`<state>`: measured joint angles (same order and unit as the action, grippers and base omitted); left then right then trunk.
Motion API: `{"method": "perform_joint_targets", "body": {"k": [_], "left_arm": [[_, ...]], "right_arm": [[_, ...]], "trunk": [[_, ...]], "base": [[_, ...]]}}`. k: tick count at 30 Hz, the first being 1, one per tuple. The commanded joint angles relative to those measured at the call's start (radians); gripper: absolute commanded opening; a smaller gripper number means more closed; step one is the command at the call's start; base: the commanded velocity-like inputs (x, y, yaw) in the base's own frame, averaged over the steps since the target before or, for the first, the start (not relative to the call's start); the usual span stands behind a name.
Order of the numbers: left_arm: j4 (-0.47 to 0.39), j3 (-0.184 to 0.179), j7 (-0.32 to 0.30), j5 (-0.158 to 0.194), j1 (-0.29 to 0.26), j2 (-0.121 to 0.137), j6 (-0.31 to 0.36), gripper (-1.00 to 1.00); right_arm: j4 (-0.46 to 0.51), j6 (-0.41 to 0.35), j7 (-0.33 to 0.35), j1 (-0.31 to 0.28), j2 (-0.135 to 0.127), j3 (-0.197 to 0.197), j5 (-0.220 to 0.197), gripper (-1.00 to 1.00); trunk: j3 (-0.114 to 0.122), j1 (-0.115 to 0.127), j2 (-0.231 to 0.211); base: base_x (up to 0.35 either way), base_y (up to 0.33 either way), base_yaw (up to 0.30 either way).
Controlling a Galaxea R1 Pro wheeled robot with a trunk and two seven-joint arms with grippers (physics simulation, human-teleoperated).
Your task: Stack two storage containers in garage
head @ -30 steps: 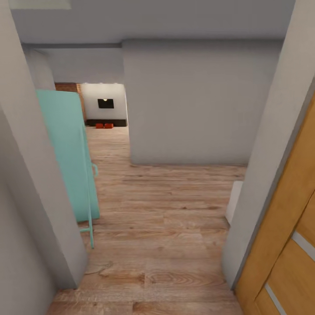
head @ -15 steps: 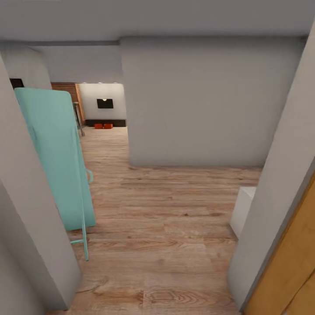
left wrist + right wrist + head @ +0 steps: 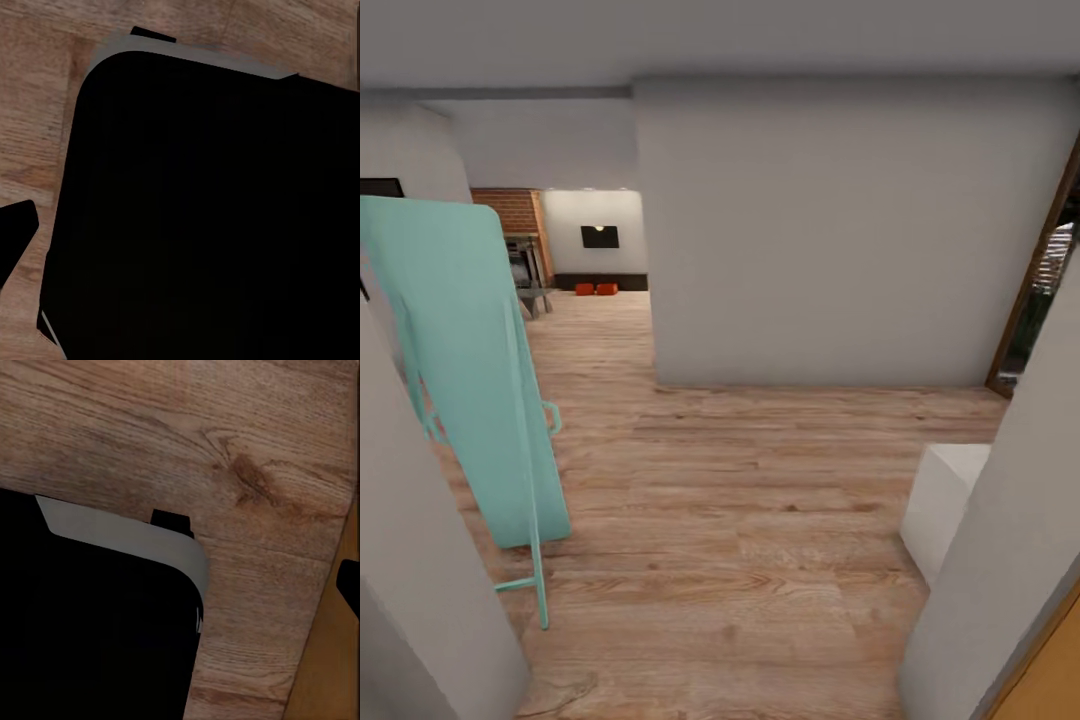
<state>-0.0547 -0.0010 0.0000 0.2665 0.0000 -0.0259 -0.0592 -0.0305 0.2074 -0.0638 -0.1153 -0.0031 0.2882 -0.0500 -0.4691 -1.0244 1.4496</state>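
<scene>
The two storage containers [image 3: 596, 289] sat far down the passage as two small orange-red shapes side by side on the living room's plank floor, just in front of a long low dark bench [image 3: 600, 281] and under a black wall screen [image 3: 600, 237]. A strip of red-brick fireplace [image 3: 503, 210] showed to their left, with what looked like a grey stool or small table [image 3: 532, 296] nearer the camera; it was too small to name surely.

Between the robot and that room lay a light wood plank floor [image 3: 740, 500], a large grey wall block [image 3: 840, 230] that narrowed the way, and a mint-green panel on a thin frame [image 3: 470, 370] leaning at the left. A white box [image 3: 945, 500] stood at the right, partly cut off by a grey doorframe [image 3: 1000, 580], and an edge of an orange wooden door [image 3: 1050, 670] showed at the corner.

The likely trouble was in the squeeze: steering left toward the opening could clip the green panel's foot or the wall corner with the base.

Both wrist views looked down on the robot's dark base edge [image 3: 210, 210] over wood grain; neither showed the jaws plainly, so whether they were wide or narrow could not be told. The containers' ribbing and open tops were too distant to make out.
</scene>
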Motion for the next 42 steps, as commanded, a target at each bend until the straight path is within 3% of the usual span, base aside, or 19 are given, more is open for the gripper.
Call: {"method": "perform_joint_targets", "body": {"k": [1,10,42], "left_arm": [[-0.001,-0.001,0.0,0.005,0.0,0.0,-0.002,1.0],[-0.001,-0.001,0.0,0.005,0.0,0.0,-0.002,1.0],[-0.001,-0.001,0.0,0.005,0.0,0.0,-0.002,1.0]], "right_arm": [[-0.003,0.006,-0.002,-0.001,0.0,0.008,-0.005,1.0],[-0.003,0.006,-0.002,-0.001,0.0,0.008,-0.005,1.0],[-0.003,0.006,-0.002,-0.001,-0.001,0.008,-0.005,1.0]], "trunk": [[-0.001,-0.001,0.0],[-0.001,-0.001,0.0],[-0.001,-0.001,0.0]], "base": [[0.324,0.0,0.138],[0.324,0.0,0.116],[0.324,0.0,0.002]]}}
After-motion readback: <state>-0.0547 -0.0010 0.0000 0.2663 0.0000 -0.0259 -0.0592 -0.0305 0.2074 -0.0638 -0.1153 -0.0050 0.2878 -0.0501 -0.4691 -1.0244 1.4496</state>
